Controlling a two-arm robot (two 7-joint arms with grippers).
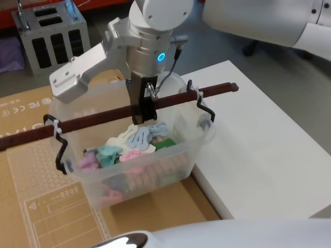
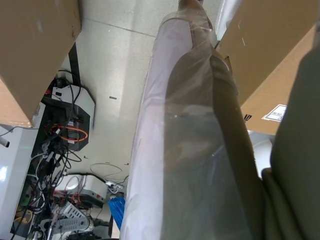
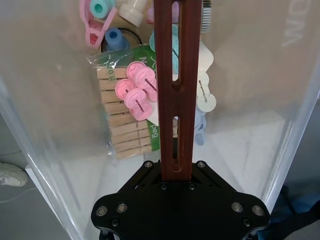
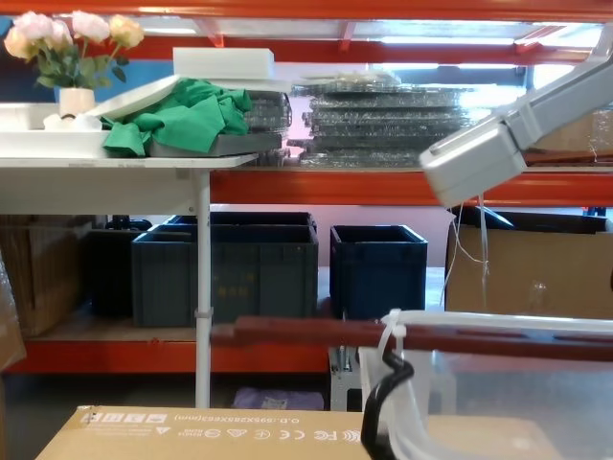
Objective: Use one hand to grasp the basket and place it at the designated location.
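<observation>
One basket (image 1: 173, 155), with one reddish-brown handle (image 1: 93, 120) lying across its rim; two black brackets, one at each end of the tub (image 1: 61, 151) (image 1: 205, 107), and two white ties (image 1: 57, 130) (image 1: 199, 96) fix that handle. The right arm (image 4: 474, 158) comes in from the upper right and bends at the wrist, so the right gripper (image 1: 140, 111) points straight down; its black fingers are clamped on the handle near the middle, and the bar runs out to both sides of them. The basket is directly under the gripper, over the edge of a cardboard box (image 1: 46, 206); I cannot tell whether its base touches the cardboard. Below the fingertips, on the tub's floor, lie one pack of wooden pegs (image 3: 120, 125) and a heap of pastel plastic pegs (image 1: 132, 144), too tangled to count. One white table (image 1: 258, 144) lies to the gripper's right, its near edge just beside the basket's wall. One grey box (image 1: 49, 33) with two handles stands well beyond the gripper, to its left. In the chest view two blue crates (image 4: 225, 268) (image 4: 378, 268) sit side by side on the rack's bottom shelf, far behind the handle.
</observation>
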